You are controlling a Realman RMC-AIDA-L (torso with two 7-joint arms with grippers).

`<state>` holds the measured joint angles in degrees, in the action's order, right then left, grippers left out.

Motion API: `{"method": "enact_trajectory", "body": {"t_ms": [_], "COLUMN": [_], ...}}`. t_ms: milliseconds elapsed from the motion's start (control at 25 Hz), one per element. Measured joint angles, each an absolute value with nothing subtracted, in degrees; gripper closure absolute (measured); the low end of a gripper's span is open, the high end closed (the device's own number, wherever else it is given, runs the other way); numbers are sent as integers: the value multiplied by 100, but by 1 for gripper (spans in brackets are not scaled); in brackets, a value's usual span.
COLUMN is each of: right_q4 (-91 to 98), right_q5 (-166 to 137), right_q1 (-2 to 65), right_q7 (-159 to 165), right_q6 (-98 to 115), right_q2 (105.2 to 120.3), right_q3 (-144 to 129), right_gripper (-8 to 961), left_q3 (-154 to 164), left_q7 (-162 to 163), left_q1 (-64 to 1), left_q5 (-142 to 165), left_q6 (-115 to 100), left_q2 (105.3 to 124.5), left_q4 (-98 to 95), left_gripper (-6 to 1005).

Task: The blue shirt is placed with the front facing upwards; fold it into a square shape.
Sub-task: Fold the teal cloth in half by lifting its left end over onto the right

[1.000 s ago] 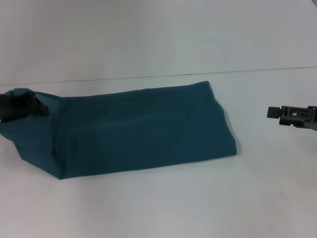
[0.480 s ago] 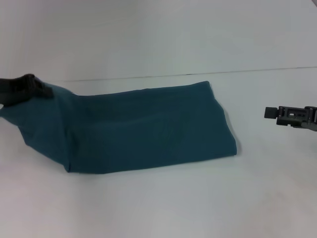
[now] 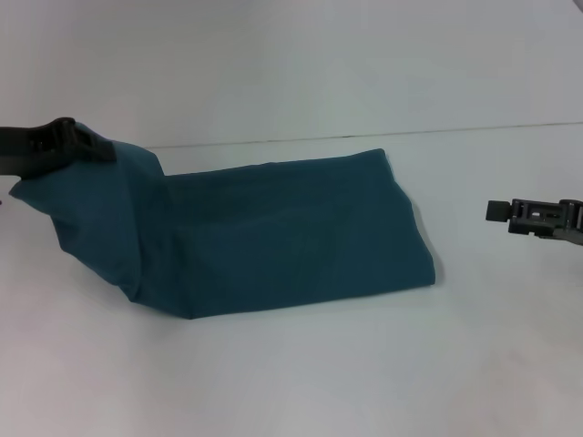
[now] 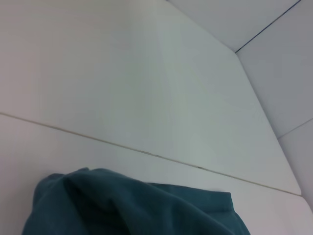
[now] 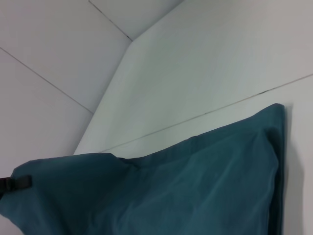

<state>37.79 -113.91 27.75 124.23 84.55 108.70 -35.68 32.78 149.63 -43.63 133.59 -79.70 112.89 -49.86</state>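
The blue shirt (image 3: 291, 237) lies folded into a long teal strip across the white table, plain side up, no lettering showing. Its left end is lifted off the table and hangs in folds from my left gripper (image 3: 91, 146), which is shut on the shirt's upper left edge. The same cloth fills the lower part of the left wrist view (image 4: 137, 205) and the right wrist view (image 5: 171, 186), where the left gripper (image 5: 14, 185) shows small at the far end. My right gripper (image 3: 499, 210) hovers apart from the shirt, off its right end.
The white table (image 3: 301, 382) stretches all round the shirt. A thin dark seam (image 3: 364, 137) runs across it just behind the shirt's far edge.
My left gripper has risen and moved rightwards, lifting the shirt's left end higher and drawing it over the strip. The right gripper has barely moved.
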Motion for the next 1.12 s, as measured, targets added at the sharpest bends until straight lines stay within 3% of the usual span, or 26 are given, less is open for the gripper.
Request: {"method": "enact_trajectory", "body": {"t_ms": [1120], "right_q4": [3770], "right_q5": [-11390], "right_q1": [2795], "right_q7": [12472], "right_q6": [8464], "right_q2": [10857], "right_q3": [-3553], "right_gripper": [67], "left_q3": [3372], "left_q7": [15913], "left_q1": [-4037], "left_q5": [14801], "left_q6": [-7709], "left_q2": [11343], "left_q4": [-6053], "left_gripper": [939]}}
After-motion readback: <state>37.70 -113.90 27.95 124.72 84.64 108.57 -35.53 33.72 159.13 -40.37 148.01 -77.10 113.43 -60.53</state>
